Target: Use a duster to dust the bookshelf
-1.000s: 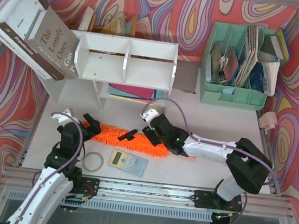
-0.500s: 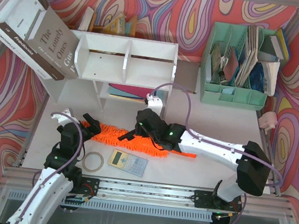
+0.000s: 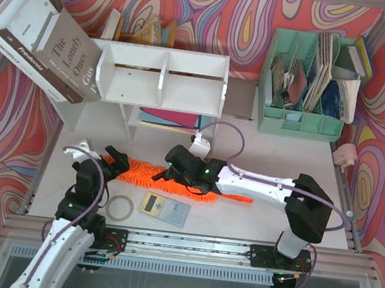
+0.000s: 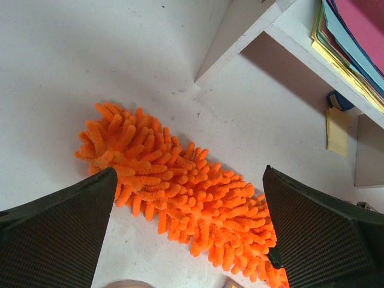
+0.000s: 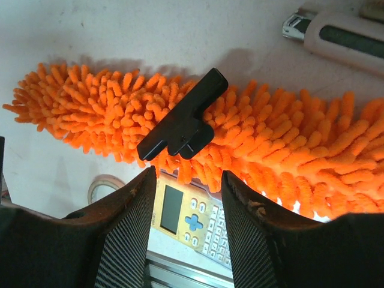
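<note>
The orange fluffy duster [image 3: 140, 171] lies flat on the table in front of the white bookshelf [image 3: 162, 77], with its thin handle [image 3: 240, 198] pointing right. My right gripper [image 3: 173, 170] hovers over the duster's middle [image 5: 288, 144]; its fingers [image 5: 129, 222] are partly open with nothing between them, and the calculator shows in the gap, with orange fluff beyond it. A black T-shaped piece [image 5: 183, 123] rests on the fluff just past the fingertips. My left gripper [image 4: 189, 180] stands wide open over the duster's left end [image 4: 174, 174], apart from it. A shelf board [image 4: 240, 30] shows behind.
A yellow calculator [image 3: 165, 209] and a tape ring [image 3: 120, 207] lie near the front edge. Large books [image 3: 42, 48] lean at the shelf's left. A mint-green file organizer [image 3: 305, 81] stands at the back right. Coloured papers [image 4: 354, 42] fill the lower shelf.
My right gripper has moved left along the duster toward the black piece, and its jaws have narrowed. The left arm and the duster have stayed put.
</note>
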Controlling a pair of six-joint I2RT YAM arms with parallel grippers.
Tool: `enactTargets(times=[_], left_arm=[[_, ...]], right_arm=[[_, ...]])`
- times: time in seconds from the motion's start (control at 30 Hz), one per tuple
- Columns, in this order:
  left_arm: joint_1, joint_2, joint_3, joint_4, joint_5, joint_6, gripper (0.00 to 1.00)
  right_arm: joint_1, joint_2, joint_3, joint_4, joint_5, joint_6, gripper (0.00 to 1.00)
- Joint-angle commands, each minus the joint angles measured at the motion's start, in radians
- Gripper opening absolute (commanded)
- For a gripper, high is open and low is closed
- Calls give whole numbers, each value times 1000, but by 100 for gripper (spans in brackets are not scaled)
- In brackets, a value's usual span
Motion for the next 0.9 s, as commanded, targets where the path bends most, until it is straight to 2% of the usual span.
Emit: enactTargets(times=[0.0, 0.87], left_arm=[[-5, -12, -19, 13, 12, 13, 98], [-5, -34, -26, 16, 33, 15, 98]], right_arm=[[1, 41, 39, -28, -20, 106, 48], [2, 175, 126, -33, 10, 135, 43]])
